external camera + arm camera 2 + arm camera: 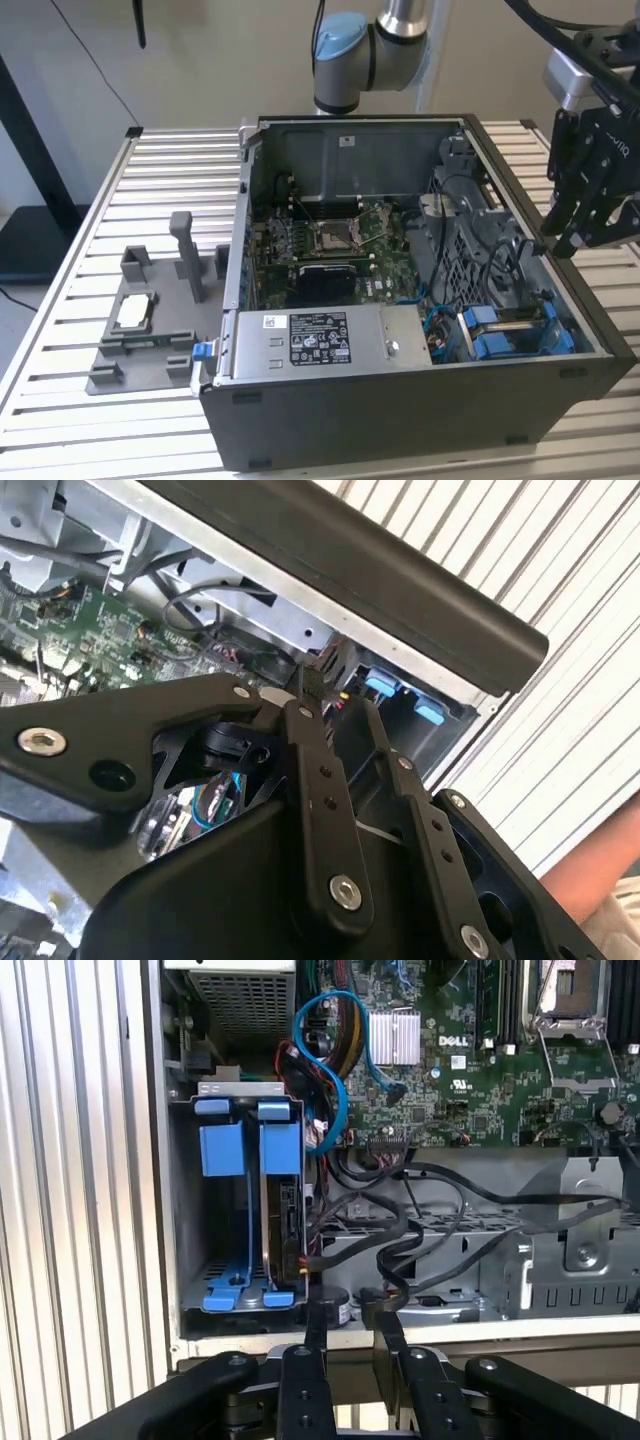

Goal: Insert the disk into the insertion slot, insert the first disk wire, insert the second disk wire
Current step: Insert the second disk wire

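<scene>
The open computer case (400, 400) lies on a slatted table. The insertion slot (176, 1210) is a grey bay with blue rails at the case's corner, also visible as the insertion slot (515, 330) in the exterior view. The dark disk (290, 1225) sits inside it between the rails. Black wires (400, 1222) run to the disk's end; I cannot tell whether their plugs are seated. My gripper (350, 1315) hovers over the case's edge next to the bay. The gripper (572, 238) is open by a narrow gap, holding nothing. The gripper (335, 695) looks down into the case.
A silver power-supply box (300, 340) fills the case's front, and the green motherboard (330, 240) lies behind it. A grey fixture (140, 320) stands on the table at the exterior view's left. Blue cables (335, 1070) loop beside the bay. A person's arm (600, 870) is near the table.
</scene>
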You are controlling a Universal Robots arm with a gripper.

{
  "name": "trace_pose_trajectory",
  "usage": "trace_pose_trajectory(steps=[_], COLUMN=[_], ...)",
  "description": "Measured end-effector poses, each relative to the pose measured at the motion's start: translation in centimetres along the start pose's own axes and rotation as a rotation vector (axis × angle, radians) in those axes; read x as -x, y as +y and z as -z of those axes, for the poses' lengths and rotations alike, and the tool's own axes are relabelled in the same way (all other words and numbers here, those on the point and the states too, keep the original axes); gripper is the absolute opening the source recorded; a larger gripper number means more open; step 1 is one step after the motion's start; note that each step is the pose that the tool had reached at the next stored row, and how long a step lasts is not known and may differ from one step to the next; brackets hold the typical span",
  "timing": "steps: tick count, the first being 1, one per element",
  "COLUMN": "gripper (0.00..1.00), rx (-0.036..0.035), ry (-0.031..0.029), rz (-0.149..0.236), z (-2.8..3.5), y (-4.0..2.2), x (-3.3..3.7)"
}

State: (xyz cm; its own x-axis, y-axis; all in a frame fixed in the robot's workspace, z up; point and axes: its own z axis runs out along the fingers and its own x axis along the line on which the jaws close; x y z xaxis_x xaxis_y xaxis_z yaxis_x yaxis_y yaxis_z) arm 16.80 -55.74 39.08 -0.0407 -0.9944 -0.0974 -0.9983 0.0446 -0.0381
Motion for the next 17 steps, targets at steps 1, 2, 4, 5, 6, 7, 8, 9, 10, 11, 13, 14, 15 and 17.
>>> trace_pose_trajectory(steps=[1, 2, 4, 5, 6, 7, 8, 9, 10, 11, 13, 14, 15, 17], gripper=[0.33, 0.33, 0.33, 0.33, 0.33, 0.33, 0.33, 0.33, 0.33, 0.33, 0.33, 0.33, 0.33, 0.33], rx=[0.0064, 0.0092, 0.0105, 0.0114, 0.0130, 0.0152, 0.0178, 0.0205, 0.0232, 0.0254, 0.0297, 0.0323, 0.0350, 0.0389], ry=[0.0000, -0.0003, -0.0040, -0.0061, -0.0073, -0.0079, -0.0085, -0.0093, -0.0106, -0.0123, -0.0169, -0.0193, -0.0216, -0.0262], rz=[-0.001, -0.001, -0.003, -0.004, -0.006, -0.008, -0.010, -0.011, -0.013, -0.014, -0.015, -0.015, -0.016, -0.017], z=[-0.07, -0.16, -0.31, -0.38, -0.44, -0.50, -0.55, -0.61, -0.66, -0.69, -0.75, -0.80, -0.84, -0.93], y=[-0.08, -0.18, -0.36, -0.43, -0.47, -0.49, -0.50, -0.52, -0.52, -0.52, -0.52, -0.52, -0.52, -0.52], x=[0.00, 0.00, 0.02, 0.04, 0.07, 0.10, 0.12, 0.15, 0.17, 0.20, 0.26, 0.29, 0.31, 0.34])
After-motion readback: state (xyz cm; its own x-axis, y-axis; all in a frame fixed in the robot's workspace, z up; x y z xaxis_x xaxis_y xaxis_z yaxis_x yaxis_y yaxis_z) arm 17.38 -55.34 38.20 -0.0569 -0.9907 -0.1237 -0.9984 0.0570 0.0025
